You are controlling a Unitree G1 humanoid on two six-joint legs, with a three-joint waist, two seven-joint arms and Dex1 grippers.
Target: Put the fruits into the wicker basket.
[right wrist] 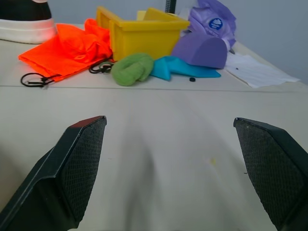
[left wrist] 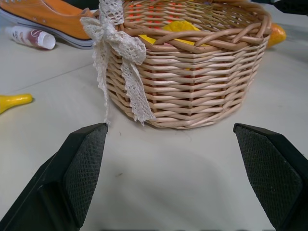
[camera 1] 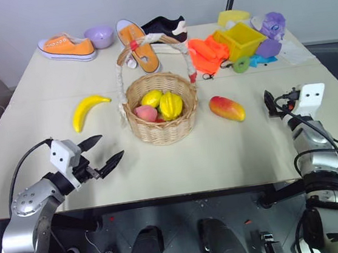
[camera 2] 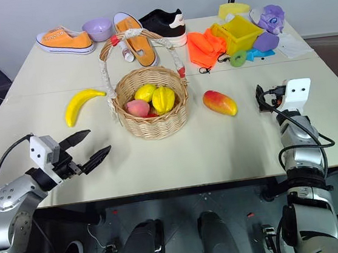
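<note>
Table [camera 1: 233, 156] with basket [camera 1: 161, 112], banana [camera 1: 88, 109], mango [camera 1: 227, 108]

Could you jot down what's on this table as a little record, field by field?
banana: on the table, left of the basket
mango: on the table, right of the basket
wicker basket: mid-table, already holding yellow and pink fruit
left gripper: open, empty, facing the basket
right gripper: open, empty
far edge: orange shoes, lavender bowl, yellow toy cart

Bright, even light; soft shadows

banana [camera 1: 89, 109] and mango [camera 1: 227, 108] beside basket [camera 1: 163, 126]
</note>
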